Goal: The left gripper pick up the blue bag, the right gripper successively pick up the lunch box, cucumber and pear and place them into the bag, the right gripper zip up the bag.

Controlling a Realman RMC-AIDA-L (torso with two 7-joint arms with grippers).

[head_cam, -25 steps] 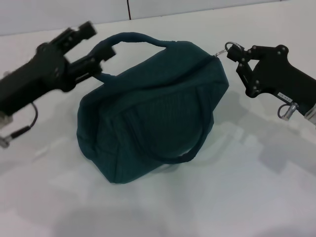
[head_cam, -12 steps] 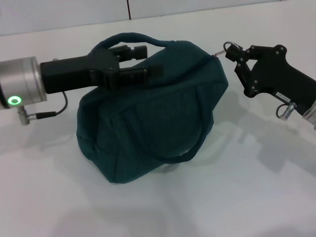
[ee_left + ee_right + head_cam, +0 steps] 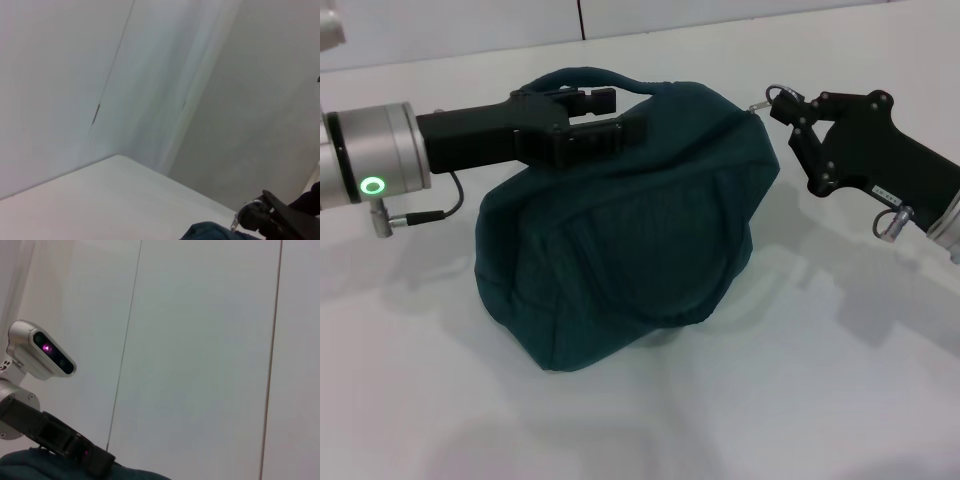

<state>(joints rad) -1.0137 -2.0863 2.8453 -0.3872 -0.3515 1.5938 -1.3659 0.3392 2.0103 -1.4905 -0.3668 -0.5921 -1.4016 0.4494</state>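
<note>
While the blue bag (image 3: 620, 230) sits on the white table (image 3: 800, 400) at the middle of the head view, your left pincer (image 3: 610, 120) reaches in from the left over the bag's top, beside the upper handle (image 3: 590, 78); its two fingers are wide apart and closing, and they do not grip anything yet. Your right pincer (image 3: 782, 103) is at the bag's upper right corner, its fingers pressed together on the metal zipper pull (image 3: 767, 98). Note that the bag's top looks closed and its side handle (image 3: 690, 290) hangs down the front.
</note>
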